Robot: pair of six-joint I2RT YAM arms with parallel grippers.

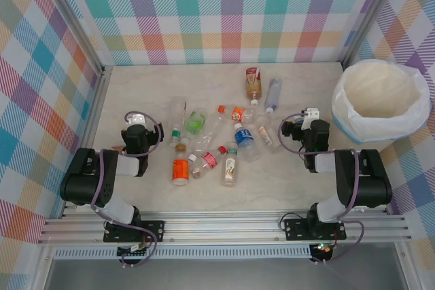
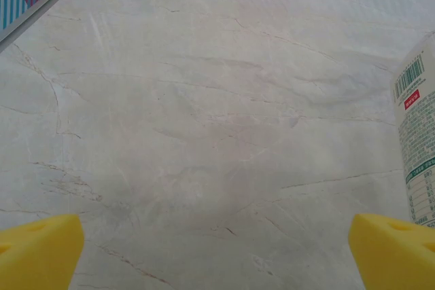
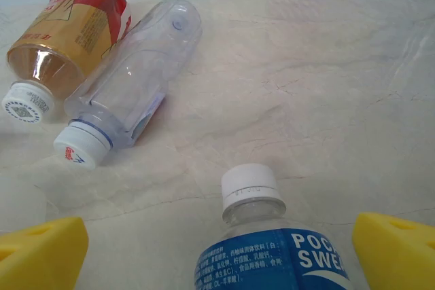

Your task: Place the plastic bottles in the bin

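Observation:
Several plastic bottles lie scattered mid-table, among them an orange-labelled one (image 1: 180, 170), a green one (image 1: 196, 121) and a blue one (image 1: 243, 135). The bin (image 1: 380, 100), lined with a white bag, stands at the far right. My left gripper (image 1: 136, 119) (image 2: 217, 252) is open over bare table, with a white-labelled bottle (image 2: 418, 147) off its right finger. My right gripper (image 1: 311, 115) (image 3: 217, 252) is open too. A blue-labelled bottle (image 3: 272, 263) with a white cap lies between its yellow fingers (image 3: 41, 252), untouched, cap pointing away.
A tan-and-red bottle (image 3: 68, 35) and a clear bottle (image 3: 136, 73) lie side by side ahead and left of the right gripper. Checked walls close in the table (image 1: 136, 86) on three sides. A metal rail (image 1: 224, 225) runs along the near edge.

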